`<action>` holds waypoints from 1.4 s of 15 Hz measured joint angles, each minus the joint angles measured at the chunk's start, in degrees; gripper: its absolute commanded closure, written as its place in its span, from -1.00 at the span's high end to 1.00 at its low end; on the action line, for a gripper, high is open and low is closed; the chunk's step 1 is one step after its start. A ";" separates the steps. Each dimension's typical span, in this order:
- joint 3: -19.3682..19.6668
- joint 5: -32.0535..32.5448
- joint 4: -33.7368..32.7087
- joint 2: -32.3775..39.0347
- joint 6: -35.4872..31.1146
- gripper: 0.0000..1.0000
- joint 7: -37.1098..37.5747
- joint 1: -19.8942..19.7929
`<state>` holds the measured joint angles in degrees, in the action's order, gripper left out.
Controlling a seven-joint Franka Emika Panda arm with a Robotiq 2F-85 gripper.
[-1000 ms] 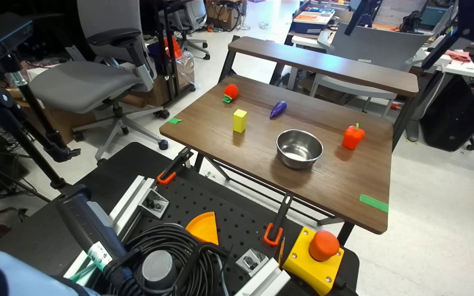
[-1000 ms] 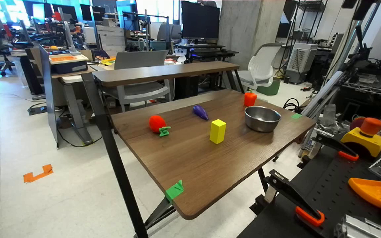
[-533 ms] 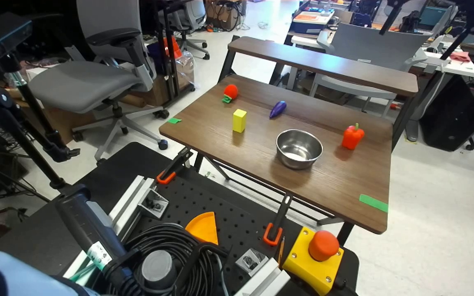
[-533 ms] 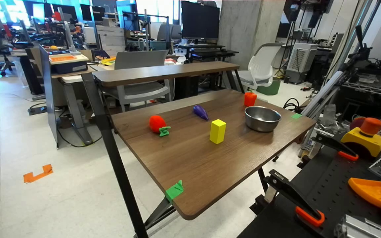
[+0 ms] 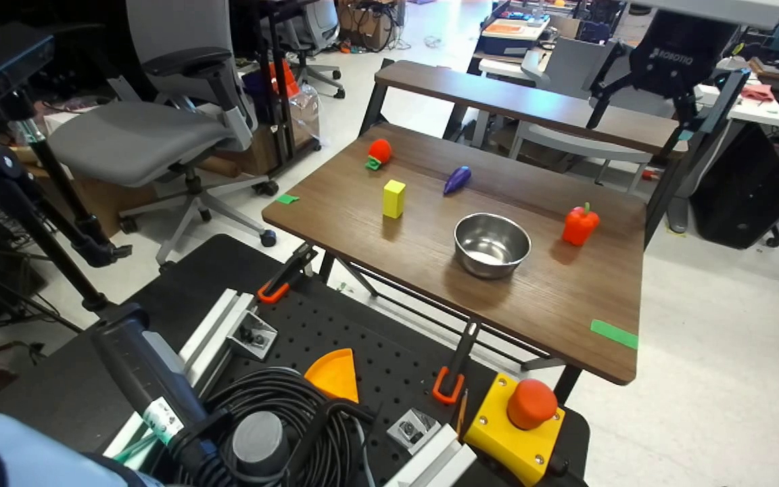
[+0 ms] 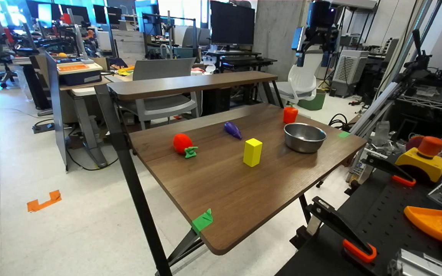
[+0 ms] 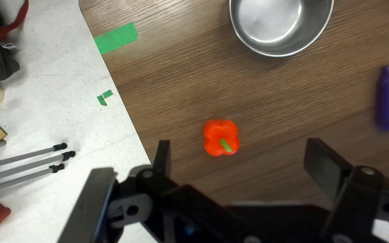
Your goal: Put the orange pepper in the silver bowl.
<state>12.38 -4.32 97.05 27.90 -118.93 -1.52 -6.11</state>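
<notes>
A: In an exterior view, the orange pepper (image 5: 579, 227) stands upright on the desk (image 5: 349, 210), right of the silver bowl (image 5: 491, 245). Jaws apart, high over the far right; a straight drop might miss.

B: In an exterior view, pepper (image 6: 290, 115) appears just beyond the bowl; a low carry could clip the bowl's side.

A: Wrist view: nothing held; pepper a little left of the jaws' midline, desk edge near on its left.

B: Uneven contact could shove it that way.

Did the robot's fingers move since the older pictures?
Yes, down: in an exterior view, the fingers showed above the shelf earlier, and now they overlap it.
</notes>
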 measured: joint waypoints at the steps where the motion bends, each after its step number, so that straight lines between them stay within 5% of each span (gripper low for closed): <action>1: -0.35 1.23 -1.31 1.93 0.02 1.00 1.29 0.02; 19: -1.17 6.51 -23.38 25.92 7.21 1.00 11.90 0.90; 21: -1.16 6.66 -25.49 27.73 8.19 0.47 12.59 0.89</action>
<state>11.22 2.34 71.56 55.63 -110.74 11.07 -5.22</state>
